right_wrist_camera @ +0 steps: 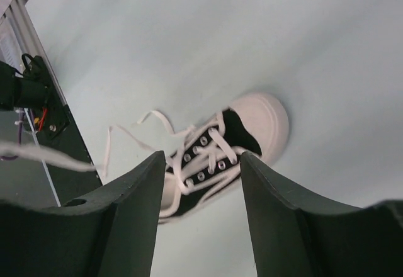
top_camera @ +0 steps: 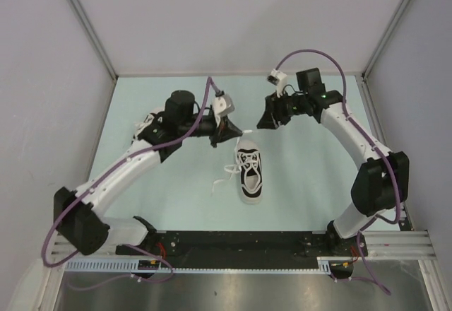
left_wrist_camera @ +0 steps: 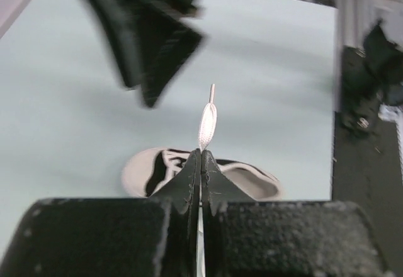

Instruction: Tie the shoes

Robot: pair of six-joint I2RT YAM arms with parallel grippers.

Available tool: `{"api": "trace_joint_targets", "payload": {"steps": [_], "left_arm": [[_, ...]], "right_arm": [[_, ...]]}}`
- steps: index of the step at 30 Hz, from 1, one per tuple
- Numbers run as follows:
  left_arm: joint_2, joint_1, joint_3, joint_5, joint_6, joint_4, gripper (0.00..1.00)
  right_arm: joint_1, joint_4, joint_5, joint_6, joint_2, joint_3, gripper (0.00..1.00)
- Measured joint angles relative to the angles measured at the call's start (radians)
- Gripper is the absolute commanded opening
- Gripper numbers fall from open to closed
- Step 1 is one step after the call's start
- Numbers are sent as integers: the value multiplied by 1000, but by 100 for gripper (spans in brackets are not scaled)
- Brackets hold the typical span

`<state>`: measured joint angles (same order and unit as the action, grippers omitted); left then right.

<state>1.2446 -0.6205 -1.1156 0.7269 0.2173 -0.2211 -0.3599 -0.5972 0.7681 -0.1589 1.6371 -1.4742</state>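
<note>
I see open table (top_camera: 311,169) right of the middle shoe (top_camera: 251,177) and beyond it up to the back wall (top_camera: 240,21). On its left, loose laces (top_camera: 224,177) trail over the surface. One lace (left_wrist_camera: 207,123) is pinched in my left gripper (top_camera: 227,133). The right gripper (top_camera: 270,121) hangs near it, with a narrow gap between them. A second shoe (top_camera: 146,125) sits behind my left arm (top_camera: 134,166).

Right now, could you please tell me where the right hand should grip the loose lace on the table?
Probably near its free end, from above: the loose lace lies flat, clear of the shoe, so the open right hand can straddle it.
</note>
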Motion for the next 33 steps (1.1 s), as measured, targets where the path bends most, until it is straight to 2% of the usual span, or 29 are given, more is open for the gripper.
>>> {"api": "trace_joint_targets", "payload": {"steps": [3, 7, 15, 22, 23, 25, 26, 29, 33], "left_arm": [[119, 40, -64, -59, -60, 54, 0], [297, 78, -158, -134, -108, 94, 0], [608, 138, -317, -267, -169, 129, 1], [737, 148, -343, -372, -189, 132, 1], [744, 148, -343, -386, -191, 130, 12], [755, 151, -343, -410, -193, 128, 28], [757, 153, -343, -414, -193, 125, 39], [752, 163, -334, -399, -188, 125, 51], [652, 225, -224, -291, -152, 98, 53]], "right_arm": [[64, -47, 14, -23, -29, 65, 56], [77, -95, 32, -44, -64, 152, 54], [25, -99, 26, -42, -93, 272, 56], [-53, -89, -20, -40, -97, 298, 56], [-58, -86, -27, -40, -97, 298, 56], [-67, -80, -40, -40, -97, 298, 56], [-71, -76, -47, -40, -97, 298, 56], [-82, -64, -58, -37, -97, 298, 57], [-89, -49, -61, -37, -89, 298, 58]]}}
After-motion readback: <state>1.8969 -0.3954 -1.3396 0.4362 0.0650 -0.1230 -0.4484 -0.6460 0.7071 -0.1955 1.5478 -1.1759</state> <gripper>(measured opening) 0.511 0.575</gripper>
